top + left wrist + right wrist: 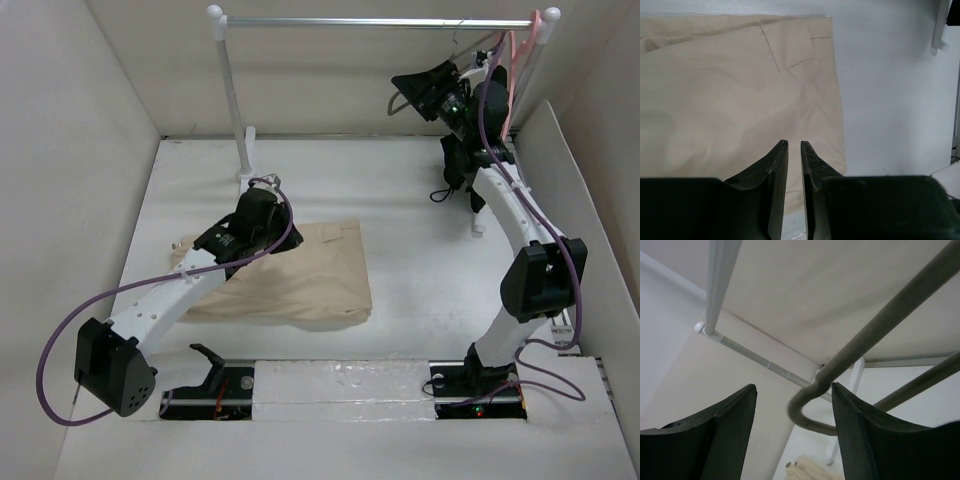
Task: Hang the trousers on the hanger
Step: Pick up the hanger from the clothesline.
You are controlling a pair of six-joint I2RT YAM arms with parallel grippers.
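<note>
The trousers (310,275) lie folded flat on the white desk (400,230), a little left of the middle and just in front of the left arm's base. The left arm reaches over them, so part of the cloth is hidden under it in the top view. In the left wrist view the left gripper (794,144) hangs above the beige cloth near its right edge. Its fingers are almost together, with only a thin slit between them and nothing caught in it. A pocket flap (790,45) shows further up on the cloth, and bare desk lies just to the right.

The right arm is stretched up toward the back right corner, where a metal rail (380,22) runs across between two white posts. A pink hanger (515,70) hangs at the rail's right end, just beside the arm's wrist. In the right wrist view the right gripper (794,386) has its fingers wide apart. The hanger (890,315), of thin grey wire, is up here in the air. One bent corner of it curls into the gap between the fingers. The wire runs behind the right-hand finger, and I cannot tell whether it touches it.
</note>
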